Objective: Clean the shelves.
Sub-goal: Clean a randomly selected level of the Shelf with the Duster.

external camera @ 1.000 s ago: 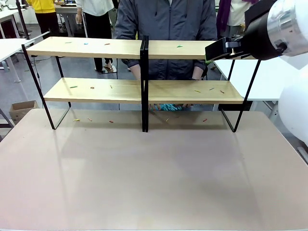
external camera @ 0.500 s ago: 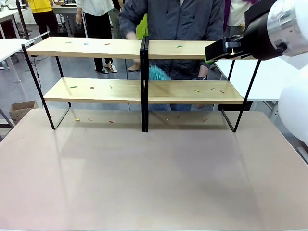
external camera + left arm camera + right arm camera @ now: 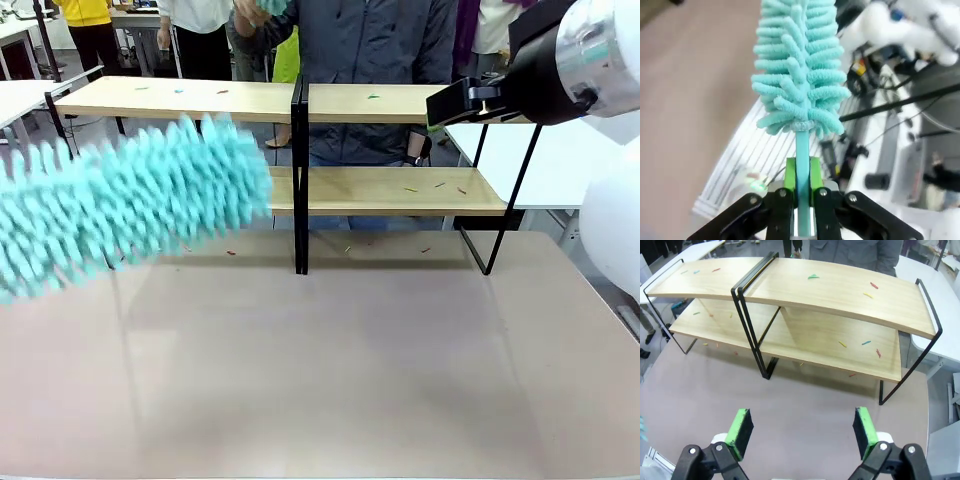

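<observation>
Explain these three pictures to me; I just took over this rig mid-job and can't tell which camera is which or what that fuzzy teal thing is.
Two robot arms work at a table. The front picture looks across it at the shelves and a person beyond. The other two come from cameras on the wrists. The fuzzy teal thing is a duster: the left gripper is shut on its handle, and it shows blurred at the front picture's left. The right gripper is open and empty, facing the shelves. Small coloured scraps lie on both boards and on the table beneath.
</observation>
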Controlling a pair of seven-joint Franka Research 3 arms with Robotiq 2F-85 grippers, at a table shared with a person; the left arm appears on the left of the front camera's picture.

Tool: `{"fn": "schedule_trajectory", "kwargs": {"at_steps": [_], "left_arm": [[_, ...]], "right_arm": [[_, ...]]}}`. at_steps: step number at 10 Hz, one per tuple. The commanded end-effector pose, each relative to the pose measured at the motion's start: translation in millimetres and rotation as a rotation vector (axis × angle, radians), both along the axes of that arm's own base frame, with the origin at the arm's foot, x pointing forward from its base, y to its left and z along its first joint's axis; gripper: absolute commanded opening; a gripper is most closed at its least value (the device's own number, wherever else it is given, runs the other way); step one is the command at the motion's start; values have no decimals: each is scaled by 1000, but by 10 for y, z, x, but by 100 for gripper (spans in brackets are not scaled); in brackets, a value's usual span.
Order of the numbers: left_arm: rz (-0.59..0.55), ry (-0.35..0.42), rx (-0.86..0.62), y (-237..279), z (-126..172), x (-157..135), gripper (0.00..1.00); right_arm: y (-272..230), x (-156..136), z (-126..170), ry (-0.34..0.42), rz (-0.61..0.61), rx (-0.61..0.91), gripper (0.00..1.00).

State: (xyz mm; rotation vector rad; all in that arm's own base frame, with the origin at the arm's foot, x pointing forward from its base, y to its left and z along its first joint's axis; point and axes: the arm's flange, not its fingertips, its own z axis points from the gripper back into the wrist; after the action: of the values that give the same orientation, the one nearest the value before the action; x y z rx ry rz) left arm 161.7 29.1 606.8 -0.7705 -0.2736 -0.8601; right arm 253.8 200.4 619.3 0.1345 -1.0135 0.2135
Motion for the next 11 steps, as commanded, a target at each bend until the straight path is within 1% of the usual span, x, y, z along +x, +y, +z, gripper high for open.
{"fn": "schedule_trajectory", "kwargs": {"at_steps": [1, 2, 3, 4, 5, 6, 7, 8, 9, 10, 11], "left_arm": [[56, 31, -87, 140, 143, 33, 12], [56, 31, -87, 140, 143, 33, 12], [-4, -3, 3, -17, -22, -8, 12], [-10, 12, 12, -176, -144, -91, 12], [-95, 30, 148, -353, -357, -148, 12], [-159, 46, 254, -510, -571, -162, 12], [-171, 60, 302, -674, -746, -128, 12], [-105, 79, 270, -838, -837, -48, 12], [-39, 104, 176, -1039, -887, 16, 12], [100, 68, 90, -1292, -950, 72, 12], [190, 25, 85, -1652, -1105, 123, 12]], "right_arm": [[6, 7, -1, 1, 3, 2, 100], [6, 7, -1, 1, 3, 2, 100], [6, 7, -1, 1, 3, 2, 100], [6, 7, -1, 1, 3, 2, 100], [6, 7, -1, 1, 3, 2, 100], [6, 7, -1, 1, 3, 2, 100], [6, 7, -1, 1, 3, 2, 100], [6, 7, -1, 1, 3, 2, 100], [6, 7, -1, 1, 3, 2, 100], [6, 7, -1, 1, 3, 2, 100], [6, 7, -1, 1, 3, 2, 100]]}}
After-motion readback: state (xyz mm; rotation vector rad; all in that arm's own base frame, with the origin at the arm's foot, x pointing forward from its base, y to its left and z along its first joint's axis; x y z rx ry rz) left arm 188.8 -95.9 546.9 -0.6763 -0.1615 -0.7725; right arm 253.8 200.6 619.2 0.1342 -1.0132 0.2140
